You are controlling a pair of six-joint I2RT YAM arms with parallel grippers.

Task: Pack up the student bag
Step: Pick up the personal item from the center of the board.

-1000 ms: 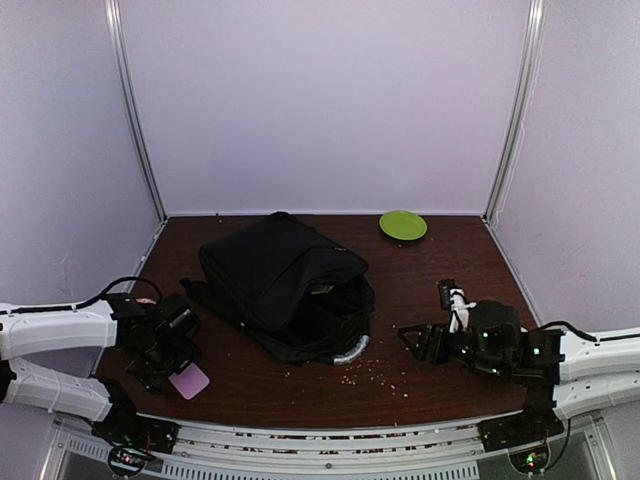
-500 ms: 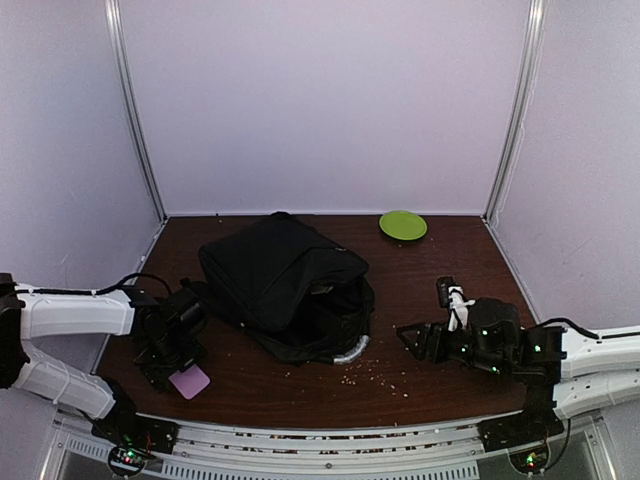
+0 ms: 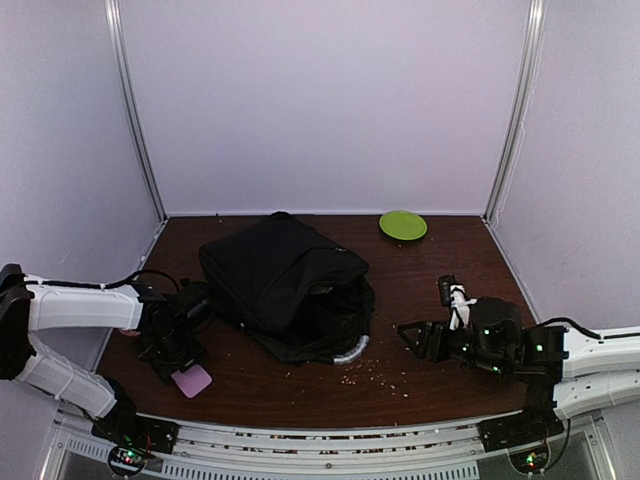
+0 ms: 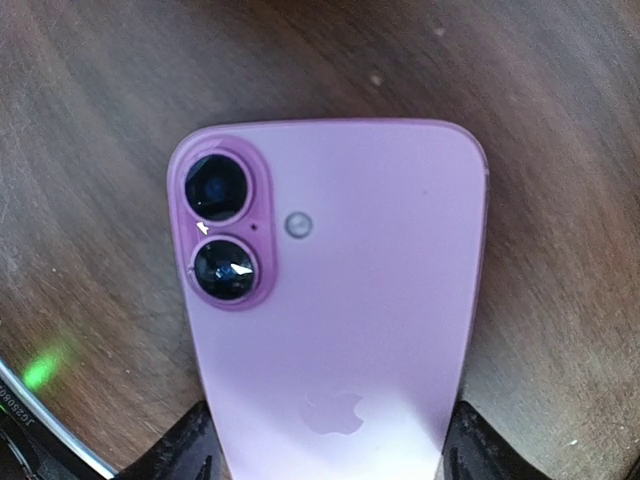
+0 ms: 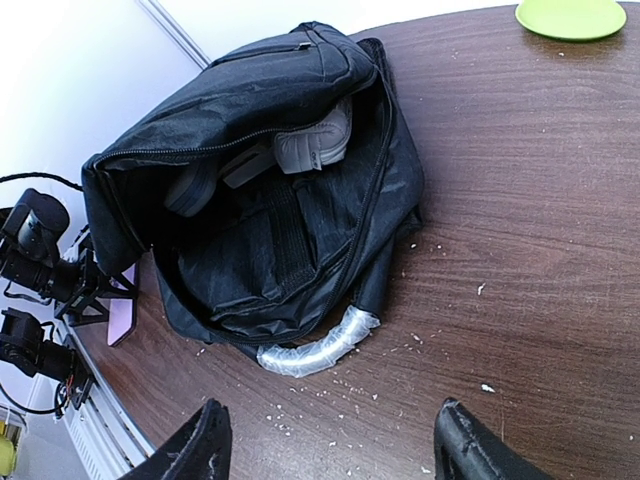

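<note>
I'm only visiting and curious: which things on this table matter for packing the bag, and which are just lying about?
Part of the job: the student bag, lying open; the pink phone, likely next to go in, tilted between the fingers of the left gripper.
Just lying about: the green plate at the back; the crumbs scattered by the bag.

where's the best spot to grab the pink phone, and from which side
Grip the pink phone across its two long edges, near the logo end, coming straight down from above. It is held tilted, back up, off the table, so only its thin sides offer purchase. Its width fits between the fingers of the left gripper, which flank that end.
</note>
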